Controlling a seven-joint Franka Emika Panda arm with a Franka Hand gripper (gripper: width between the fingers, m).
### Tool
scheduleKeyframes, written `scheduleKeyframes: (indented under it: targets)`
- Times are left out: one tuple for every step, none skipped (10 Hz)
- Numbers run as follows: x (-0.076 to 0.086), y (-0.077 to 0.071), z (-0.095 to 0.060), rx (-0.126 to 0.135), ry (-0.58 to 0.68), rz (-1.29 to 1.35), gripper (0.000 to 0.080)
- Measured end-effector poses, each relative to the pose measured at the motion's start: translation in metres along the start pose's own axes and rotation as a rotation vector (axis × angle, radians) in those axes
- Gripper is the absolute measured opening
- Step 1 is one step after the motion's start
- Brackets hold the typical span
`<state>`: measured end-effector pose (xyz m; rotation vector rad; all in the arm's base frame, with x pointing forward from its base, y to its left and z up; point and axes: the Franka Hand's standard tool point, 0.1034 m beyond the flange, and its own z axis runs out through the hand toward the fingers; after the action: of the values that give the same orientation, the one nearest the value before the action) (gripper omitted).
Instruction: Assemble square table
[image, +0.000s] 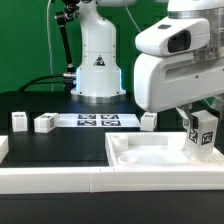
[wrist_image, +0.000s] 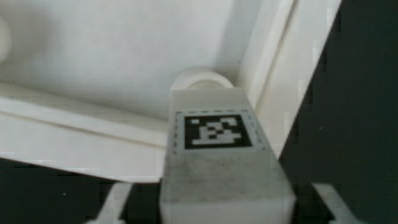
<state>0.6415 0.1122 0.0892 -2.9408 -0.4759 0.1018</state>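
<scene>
The white square table top (image: 150, 152) lies at the front right, rim up. One white tagged leg (image: 205, 133) stands upright at its right corner; the wrist view shows this leg (wrist_image: 217, 130) by the rim (wrist_image: 285, 70). My gripper (image: 203, 116) is over the leg, one finger on each side. In the wrist view my gripper (wrist_image: 226, 205) is closed on the leg. Three more legs lie on the black surface: two on the exterior view's left (image: 19, 121) (image: 45, 123), one near the middle (image: 148, 120).
The marker board (image: 95, 120) lies flat in front of the robot base (image: 98, 70). A long white rail (image: 50, 178) runs along the front edge, with a white block (image: 3, 148) at its left end.
</scene>
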Motion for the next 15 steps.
scheduleKeyframes:
  targets:
    - [0.0,0.0,0.0,0.0,0.0,0.011,0.029]
    - [0.0,0.0,0.0,0.0,0.0,0.008,0.029]
    - [0.0,0.0,0.0,0.0,0.0,0.009,0.029]
    - [0.0,-0.001,0.0,0.004,0.001,0.096,0.029]
    - [0.0,-0.001,0.0,0.003,0.005,0.17,0.029]
    - [-0.003,-0.002,0.0,-0.005,0.02,0.322,0.029]
    - [-0.007,-0.003,0.001,-0.014,0.027,0.414,0.029]
    - [-0.008,-0.003,0.001,-0.018,0.036,0.486,0.029]
    - [-0.009,-0.002,0.001,-0.021,0.051,0.599,0.029]
    - [-0.01,-0.002,0.002,-0.023,0.062,0.676,0.029]
    - [-0.011,-0.001,0.002,-0.022,0.067,0.755,0.029]
    - [-0.011,-0.001,0.002,-0.022,0.072,0.852,0.0291]
    - [-0.011,-0.001,0.002,-0.023,0.078,0.917,0.0291]
    - [-0.011,-0.001,0.002,-0.024,0.082,0.997,0.0291]
    - [-0.011,-0.001,0.002,-0.027,0.086,1.093,0.0291]
